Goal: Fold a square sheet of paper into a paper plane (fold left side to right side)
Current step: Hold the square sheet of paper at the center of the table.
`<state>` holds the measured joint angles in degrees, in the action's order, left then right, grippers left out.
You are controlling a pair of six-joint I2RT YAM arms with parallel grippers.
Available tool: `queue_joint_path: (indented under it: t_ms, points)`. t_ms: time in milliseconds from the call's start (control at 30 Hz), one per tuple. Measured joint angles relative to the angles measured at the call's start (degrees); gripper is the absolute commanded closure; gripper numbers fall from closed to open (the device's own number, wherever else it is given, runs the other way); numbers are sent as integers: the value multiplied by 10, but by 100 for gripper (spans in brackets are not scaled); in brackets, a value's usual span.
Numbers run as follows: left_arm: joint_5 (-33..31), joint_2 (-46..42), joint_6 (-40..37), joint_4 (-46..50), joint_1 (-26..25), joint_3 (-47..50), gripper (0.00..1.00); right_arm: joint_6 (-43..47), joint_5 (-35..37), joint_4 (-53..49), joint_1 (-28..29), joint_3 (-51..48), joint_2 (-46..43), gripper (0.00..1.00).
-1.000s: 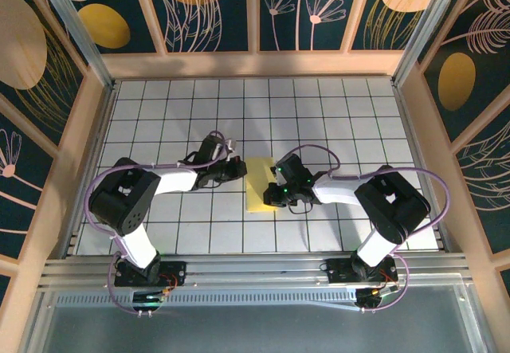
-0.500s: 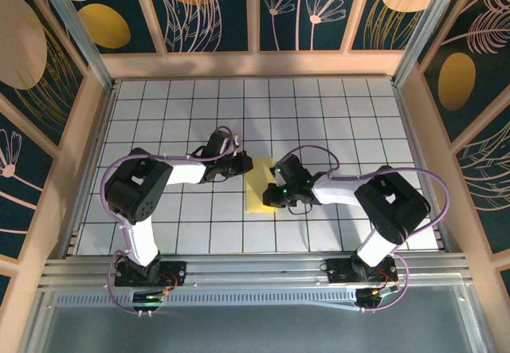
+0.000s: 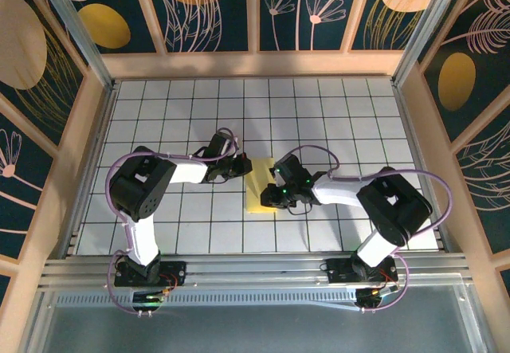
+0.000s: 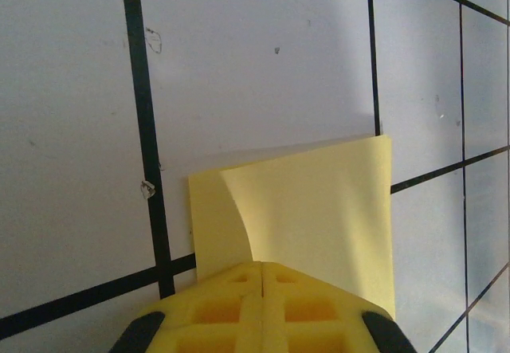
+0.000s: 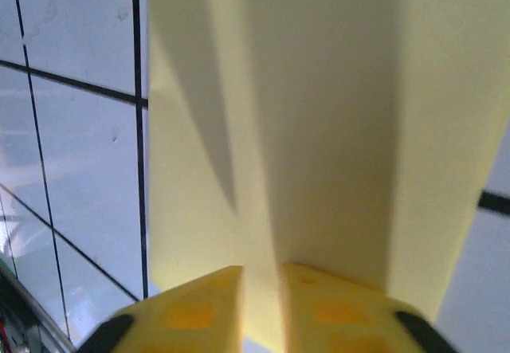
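Observation:
The square sheet of paper lies folded in half on the white grid table, a strip about one tile wide. In the left wrist view its top layer lifts slightly off the lower one at the left edge. My left gripper is shut, its joined fingertips resting on the paper's far left corner. My right gripper is at the paper's right edge. Its fingers stand a narrow gap apart, open, with the yellow paper showing between them.
Wooden walls with dark patterned panels enclose the table on three sides. The arm bases sit on a metal rail at the near edge. Purple cables loop over both arms.
My left arm has swung right and its shut fingertips now rest on the paper's corner. The right gripper's jaws, shut before, have parted slightly.

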<state>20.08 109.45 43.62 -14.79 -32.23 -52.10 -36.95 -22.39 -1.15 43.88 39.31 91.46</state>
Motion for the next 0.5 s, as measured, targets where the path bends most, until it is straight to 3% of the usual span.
queue_joint_path:
  t_ms: [167,367,500]
  points:
    - [0,0,0,-2,0,2,100,8,-2,-57,-19,10,-59,57]
    - [0,0,2,-11,0,6,100,7,-37,-60,-97,-23,-132,49]
    - [0,-1,2,-17,0,10,100,-4,-71,-50,-108,-81,-144,49]
